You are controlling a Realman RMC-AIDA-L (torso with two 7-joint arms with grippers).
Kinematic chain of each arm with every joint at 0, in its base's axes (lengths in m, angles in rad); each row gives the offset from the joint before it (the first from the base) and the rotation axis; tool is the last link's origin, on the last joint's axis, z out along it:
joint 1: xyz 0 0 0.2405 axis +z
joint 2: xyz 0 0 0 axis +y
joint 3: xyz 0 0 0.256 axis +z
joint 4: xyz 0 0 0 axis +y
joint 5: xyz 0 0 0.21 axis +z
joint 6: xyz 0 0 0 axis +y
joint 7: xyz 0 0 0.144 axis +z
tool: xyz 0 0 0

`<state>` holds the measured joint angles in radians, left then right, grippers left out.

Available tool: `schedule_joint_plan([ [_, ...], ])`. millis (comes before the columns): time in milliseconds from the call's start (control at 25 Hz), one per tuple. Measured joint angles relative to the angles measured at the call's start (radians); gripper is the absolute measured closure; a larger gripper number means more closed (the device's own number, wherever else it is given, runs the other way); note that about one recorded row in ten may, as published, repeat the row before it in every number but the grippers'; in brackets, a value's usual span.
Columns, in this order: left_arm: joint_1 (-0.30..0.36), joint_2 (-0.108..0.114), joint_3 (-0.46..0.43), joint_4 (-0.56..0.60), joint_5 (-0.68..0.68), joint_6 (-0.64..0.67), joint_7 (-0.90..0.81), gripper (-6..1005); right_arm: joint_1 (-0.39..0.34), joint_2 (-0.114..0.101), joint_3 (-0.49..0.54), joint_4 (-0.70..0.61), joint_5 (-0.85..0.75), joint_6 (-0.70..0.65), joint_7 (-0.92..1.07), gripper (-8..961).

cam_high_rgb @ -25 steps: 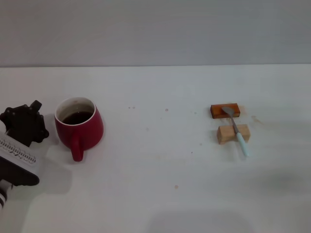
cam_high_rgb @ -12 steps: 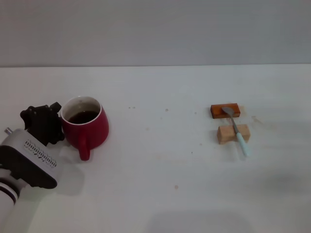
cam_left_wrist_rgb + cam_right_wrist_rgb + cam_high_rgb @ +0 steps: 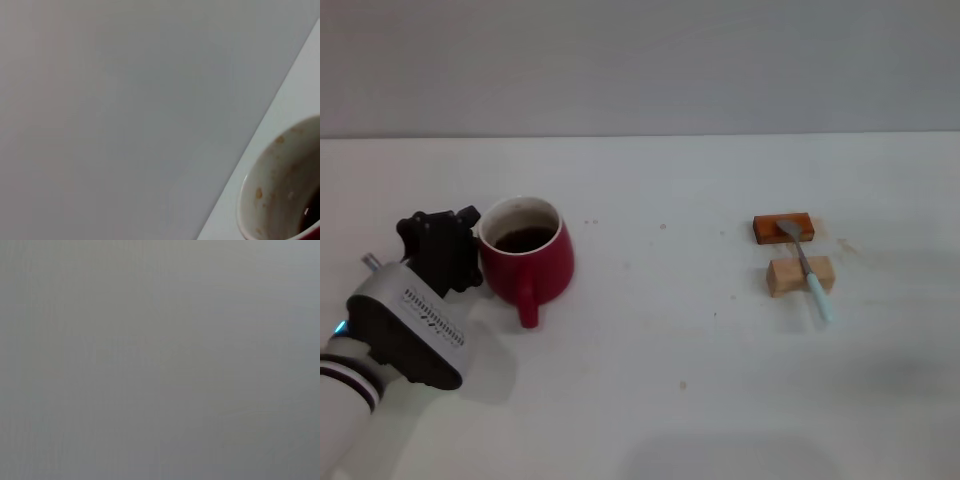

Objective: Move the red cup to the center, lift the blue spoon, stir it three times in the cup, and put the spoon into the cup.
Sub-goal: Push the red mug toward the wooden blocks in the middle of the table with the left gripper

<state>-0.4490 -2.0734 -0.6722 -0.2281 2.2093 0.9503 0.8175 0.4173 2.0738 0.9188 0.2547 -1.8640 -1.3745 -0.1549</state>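
While the left gripper (image 3: 455,245) presses against the red cup (image 3: 528,257) on the table's (image 3: 650,380) left, its finger state unclear, the blue spoon (image 3: 806,270) rests across two blocks (image 3: 790,252) far right.

You see the red cup (image 3: 527,262) in dark red outside, white inside with brownish specks, holding dark liquid; the blue spoon (image 3: 804,266) has a silver bowl and a pale blue handle; one block (image 3: 783,228) is orange-brown; the other block (image 3: 799,276) is pale wood; the left gripper (image 3: 442,250) is black on a silver-and-black wrist; the table (image 3: 650,340) is white; the wall behind is grey.
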Motion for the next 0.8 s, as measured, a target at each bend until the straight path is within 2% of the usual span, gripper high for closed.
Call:
schedule_joint_plan([
  [800,-0.050,-0.005,0.127,-0.069,-0.001,-0.030,0.002,984,-0.001,0.000,-0.002,0.000,0.000,-0.002,0.000,205],
])
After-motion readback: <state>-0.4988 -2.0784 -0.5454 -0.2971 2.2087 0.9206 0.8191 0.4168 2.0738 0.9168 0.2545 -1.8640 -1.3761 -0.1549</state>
